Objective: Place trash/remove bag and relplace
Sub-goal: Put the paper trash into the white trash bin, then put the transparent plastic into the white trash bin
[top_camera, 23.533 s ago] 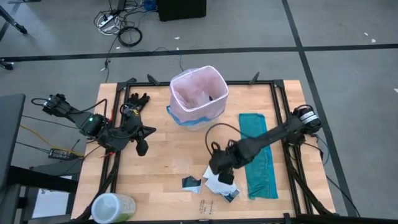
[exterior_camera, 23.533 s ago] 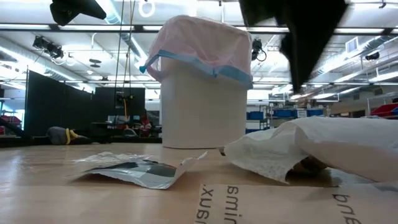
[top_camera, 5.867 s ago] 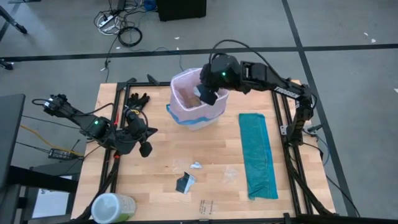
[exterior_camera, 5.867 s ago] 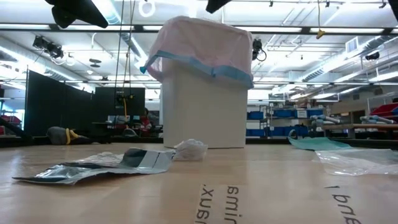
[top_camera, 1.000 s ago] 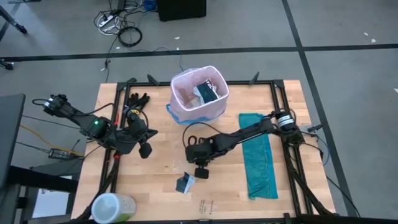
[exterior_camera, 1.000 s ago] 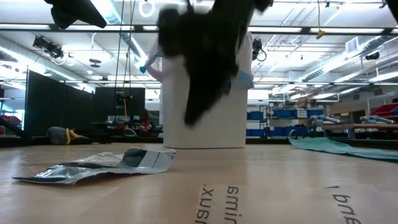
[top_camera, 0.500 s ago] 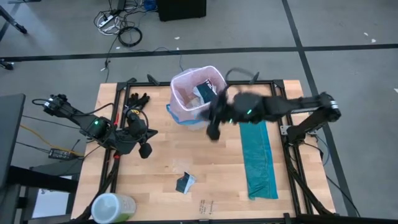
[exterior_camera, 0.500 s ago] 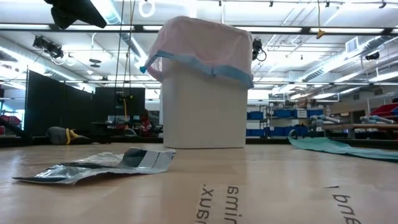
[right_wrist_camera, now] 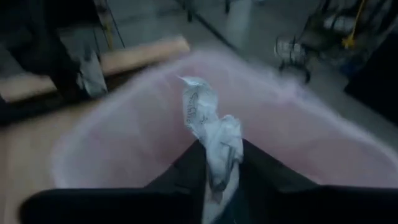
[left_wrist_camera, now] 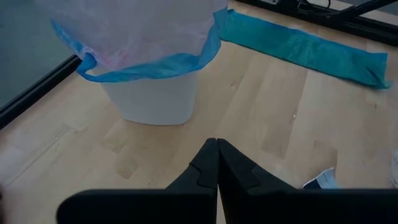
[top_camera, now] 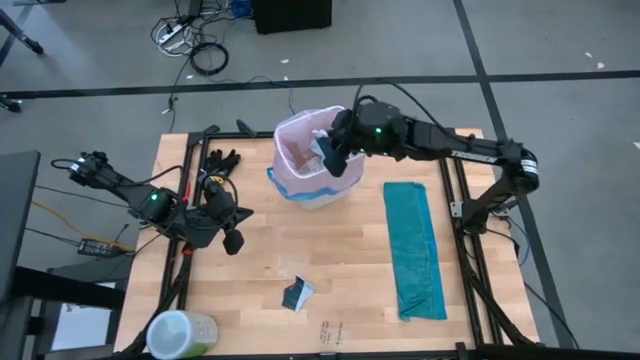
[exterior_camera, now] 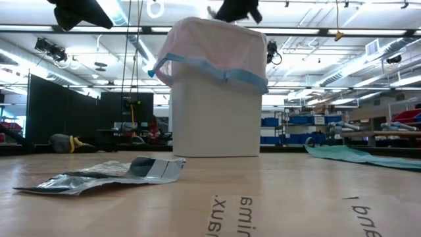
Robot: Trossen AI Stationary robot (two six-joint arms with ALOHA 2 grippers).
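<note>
A white bin (exterior_camera: 214, 118) lined with the pink bag (top_camera: 300, 165), blue band at its rim (left_wrist_camera: 149, 65), stands at the table's far middle. My right gripper (top_camera: 332, 155) hovers over the bag's mouth, shut on a crumpled white paper (right_wrist_camera: 208, 134), a piece of the trash. It shows above the bin in the low view (exterior_camera: 237, 9). Another piece, a black-and-white packet (top_camera: 297, 293), lies flat on the table nearer the front (exterior_camera: 105, 174). My left gripper (top_camera: 231, 241) waits shut at the table's left (left_wrist_camera: 217, 163). My right gripper pinches the crumpled paper by its lower part (right_wrist_camera: 216, 169) between its two fingers. The rest of the paper sticks out past the fingertips. The paper is lifted clear, above the bag's open mouth (right_wrist_camera: 155, 118).
A folded teal-green plastic bag (top_camera: 415, 250) lies along the table's right side. A white-lidded jar (top_camera: 180, 335) stands at the near left corner. Bare wood lies between the bin and the front edge. Black frame rails (top_camera: 455, 180) run along the table's sides.
My right gripper has risen from the table near the black-and-white packet and swung toward the far edge. It now stands above the bin's mouth, tipped closer to level, with the white paper between its fingers. The packet has shifted a little to the left and turned.
</note>
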